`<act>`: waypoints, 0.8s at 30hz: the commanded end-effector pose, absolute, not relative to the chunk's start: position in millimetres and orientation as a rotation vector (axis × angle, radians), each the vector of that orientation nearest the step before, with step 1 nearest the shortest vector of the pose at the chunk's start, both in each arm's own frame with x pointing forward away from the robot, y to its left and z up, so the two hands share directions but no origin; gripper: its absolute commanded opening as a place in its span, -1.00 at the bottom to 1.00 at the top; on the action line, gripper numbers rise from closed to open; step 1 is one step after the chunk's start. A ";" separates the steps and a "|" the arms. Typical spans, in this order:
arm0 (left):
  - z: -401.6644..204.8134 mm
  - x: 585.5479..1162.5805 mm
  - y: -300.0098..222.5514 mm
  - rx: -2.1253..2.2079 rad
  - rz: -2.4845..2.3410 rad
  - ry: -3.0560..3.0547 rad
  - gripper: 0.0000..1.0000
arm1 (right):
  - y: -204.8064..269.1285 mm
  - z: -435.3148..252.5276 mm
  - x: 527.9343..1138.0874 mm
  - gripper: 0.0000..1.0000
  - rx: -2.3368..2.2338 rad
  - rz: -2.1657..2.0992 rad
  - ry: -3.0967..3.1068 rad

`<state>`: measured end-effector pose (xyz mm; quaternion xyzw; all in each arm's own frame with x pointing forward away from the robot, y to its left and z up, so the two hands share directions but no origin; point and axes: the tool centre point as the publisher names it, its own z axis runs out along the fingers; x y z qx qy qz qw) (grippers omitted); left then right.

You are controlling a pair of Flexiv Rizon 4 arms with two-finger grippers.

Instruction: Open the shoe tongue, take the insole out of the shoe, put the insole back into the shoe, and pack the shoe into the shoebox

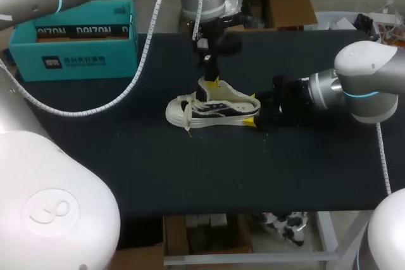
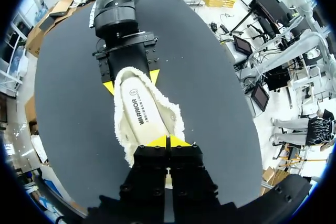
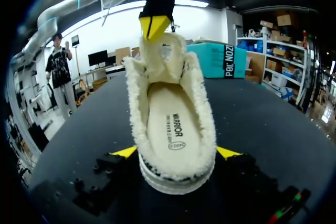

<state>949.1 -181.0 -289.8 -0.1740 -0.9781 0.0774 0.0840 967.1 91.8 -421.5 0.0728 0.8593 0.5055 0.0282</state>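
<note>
The shoe looks like cloth with a smooth rubber edge. Its lining is fluffy and woolly. The insole is flat and smooth. The table is dark and matt. The shoebox is smooth cardboard. The right arm is shiny.

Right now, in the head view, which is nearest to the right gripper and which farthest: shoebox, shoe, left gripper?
1. shoe, its heel held by the right gripper.
2. left gripper, shut by the tongue mid-shoe.
3. shoebox, at the table's far left corner.
</note>
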 end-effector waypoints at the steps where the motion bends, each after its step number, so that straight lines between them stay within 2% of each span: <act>1: -308.7 943.3 -181.8 -0.466 0.258 -2.942 -1.00 | 91.5 -425.4 968.3 -1.00 0.220 1.568 2.649; 24: -369.6 934.3 -187.7 -0.296 0.129 -2.931 -1.00 | 91.5 -425.4 968.3 -1.00 0.220 1.568 2.649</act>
